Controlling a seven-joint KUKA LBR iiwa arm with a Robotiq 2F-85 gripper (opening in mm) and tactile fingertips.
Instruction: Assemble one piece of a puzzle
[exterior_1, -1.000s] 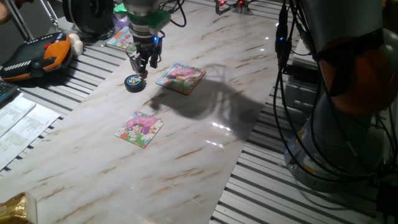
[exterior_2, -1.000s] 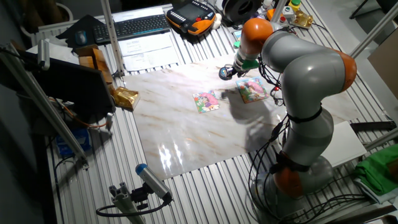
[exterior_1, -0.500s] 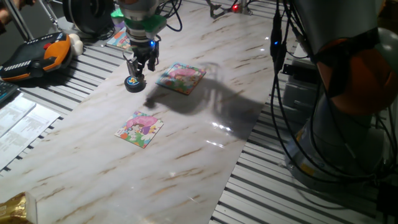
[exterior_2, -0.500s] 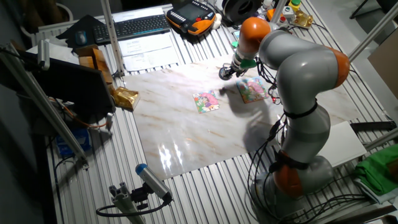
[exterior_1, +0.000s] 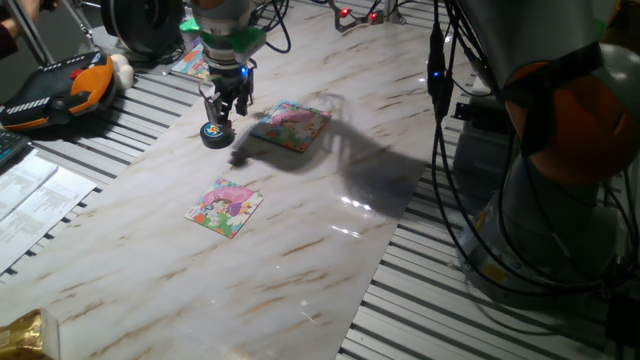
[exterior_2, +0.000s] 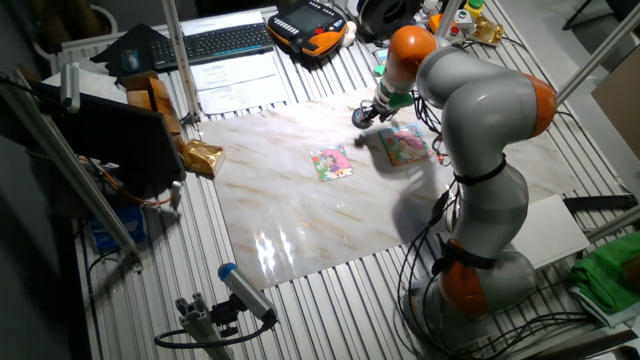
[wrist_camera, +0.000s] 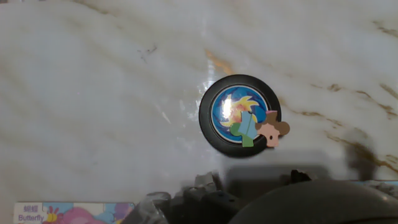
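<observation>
The piece (wrist_camera: 268, 130) is pale pink with green and blue parts and lies on a black round disc (wrist_camera: 239, 115), overhanging the disc's lower right rim. In the fixed views the disc (exterior_1: 212, 132) (exterior_2: 360, 118) sits on the marble table near its far left edge. My gripper (exterior_1: 226, 106) (wrist_camera: 249, 183) hangs just above the disc, open with nothing between its fingers. In the other fixed view the gripper (exterior_2: 373, 107) is beside the disc. A puzzle board (exterior_1: 291, 125) lies right of the disc and a second board (exterior_1: 225, 207) lies nearer the front.
A third puzzle card (exterior_1: 195, 62) lies behind the gripper. An orange and black pendant (exterior_1: 60, 85) and papers (exterior_1: 30, 190) sit on the slatted frame at left. A gold foil packet (exterior_1: 20, 335) is at the front corner. The arm's base and cables (exterior_1: 560, 190) stand at right.
The gripper has come down a little, so it now stands closer over the disc. The disc, piece and boards have not moved.
</observation>
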